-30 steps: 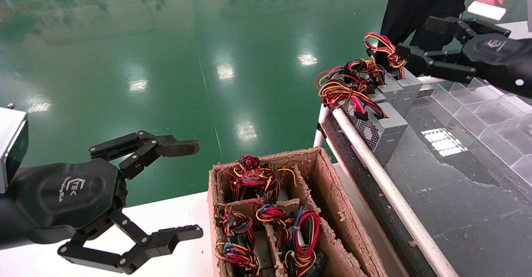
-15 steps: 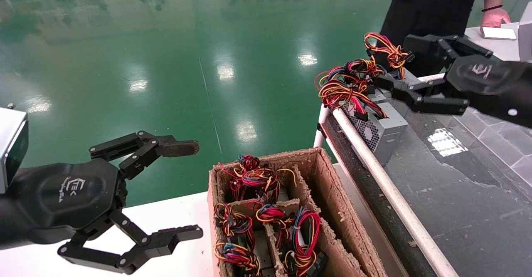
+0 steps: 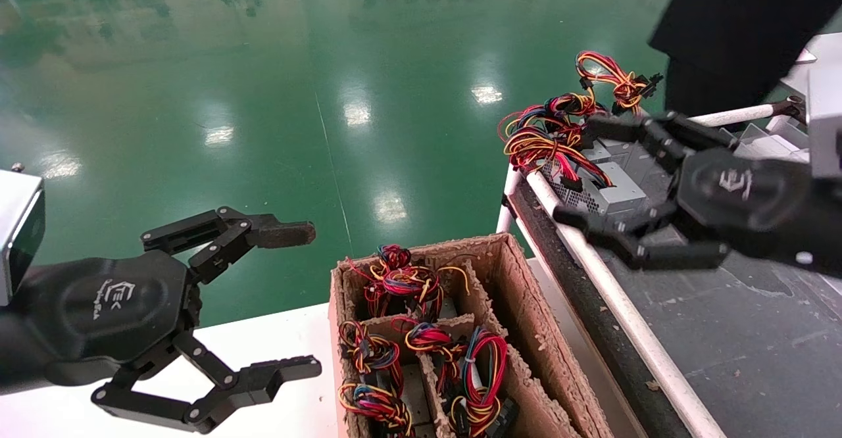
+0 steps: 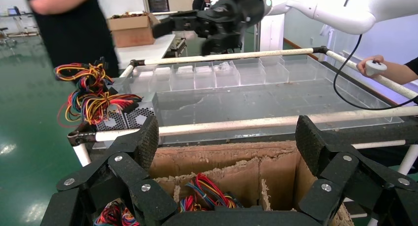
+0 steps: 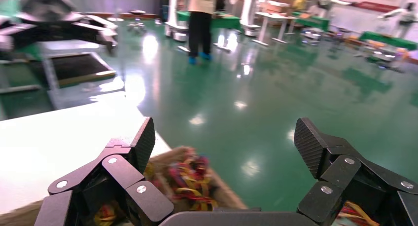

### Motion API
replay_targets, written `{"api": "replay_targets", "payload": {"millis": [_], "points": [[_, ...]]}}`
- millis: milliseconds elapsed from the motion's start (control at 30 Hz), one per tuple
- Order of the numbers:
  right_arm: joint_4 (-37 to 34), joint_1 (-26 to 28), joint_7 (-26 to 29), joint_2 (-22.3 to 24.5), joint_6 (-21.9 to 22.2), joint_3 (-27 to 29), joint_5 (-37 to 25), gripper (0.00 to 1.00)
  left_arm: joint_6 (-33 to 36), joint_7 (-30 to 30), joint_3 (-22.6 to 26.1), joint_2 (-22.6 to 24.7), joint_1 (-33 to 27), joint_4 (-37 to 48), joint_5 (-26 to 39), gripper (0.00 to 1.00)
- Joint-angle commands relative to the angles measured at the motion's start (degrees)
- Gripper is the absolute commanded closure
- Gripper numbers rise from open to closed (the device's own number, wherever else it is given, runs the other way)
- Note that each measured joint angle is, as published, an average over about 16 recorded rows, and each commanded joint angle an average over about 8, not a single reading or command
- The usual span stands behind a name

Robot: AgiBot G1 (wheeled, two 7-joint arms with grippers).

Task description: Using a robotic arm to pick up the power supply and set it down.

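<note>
Several grey power supplies [image 3: 610,192] with red, yellow and black wire bundles [image 3: 546,137] stand in a row at the far-left corner of the dark raised table [image 3: 723,339]; the left wrist view shows them [image 4: 129,118] too. My right gripper [image 3: 579,170] is moving open and level high above the table, not yet at the power supplies, holding nothing. In the right wrist view the right gripper [image 5: 226,146] points out across the green floor, with blurred wires low in the view. Low on the left, above the white table, my left gripper [image 3: 295,298] is parked open and empty.
A cardboard box [image 3: 520,306] with dividers holds more wired units beside the raised table. A white rail [image 3: 612,296] edges that table. Clear plastic bins [image 4: 222,74] line its right side. A person in black [image 3: 737,24] stands behind.
My right gripper has come toward the near-left from the back right. The person behind has shifted. The left arm has not moved.
</note>
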Motion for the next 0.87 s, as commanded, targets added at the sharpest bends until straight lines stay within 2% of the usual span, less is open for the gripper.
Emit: {"api": "replay_targets", "payload": {"millis": [33, 500, 667, 867], "points": [[2.52, -1.49, 0.95, 0.48, -0.23, 0.16, 0.88, 0.00, 0.00, 0.00, 0.00, 0.00, 0.00, 0.00, 0.00, 0.00], [18.87, -11.10, 7.02, 3.58, -1.74, 1.17, 6.54, 0.00, -0.01, 0.00, 0.00, 0.00, 0.00, 0.00, -0.01, 0.00], [21.11, -12.40, 7.65, 4.01, -1.98, 1.33, 7.37, 0.00, -0.02, 0.00, 0.00, -0.01, 0.01, 0.01, -0.01, 0.00], [20.53, -12.10, 7.46, 3.96, -1.93, 1.33, 7.30, 0.00, -0.02, 0.00, 0.00, -0.01, 0.01, 0.01, -0.01, 0.00]]}}
